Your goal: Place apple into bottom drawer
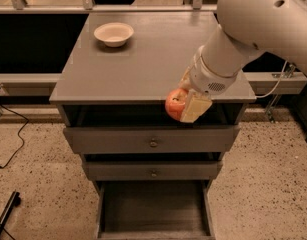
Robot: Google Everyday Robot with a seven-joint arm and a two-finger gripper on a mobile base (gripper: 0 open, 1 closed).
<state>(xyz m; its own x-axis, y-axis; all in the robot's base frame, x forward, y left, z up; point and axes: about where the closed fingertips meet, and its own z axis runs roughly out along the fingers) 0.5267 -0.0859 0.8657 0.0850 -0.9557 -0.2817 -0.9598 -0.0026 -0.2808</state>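
Speckled floor [38, 184] surrounds the grey cabinet [143, 64] that fills the middle of my view, with a white bowl [113, 33] on its top toward the upper left of the frame. From the upper right the white arm [253, 24] reaches down, and the gripper [187, 100] hangs at the front edge of the cabinet top, right of centre. Its pincer is pinching the apple [175, 103], with one cream pad [195, 109] pressed to the fruit's right side. I see the apple lifted off the surface, overlapping the front lip and the dark gap beneath it, just above the top knobbed drawer [118, 140]. A second knobbed drawer [123, 170] sits lower. At the bottom centre the bottom drawer [153, 209] stands pulled out, its dark wood-grain floor showing, well below the apple
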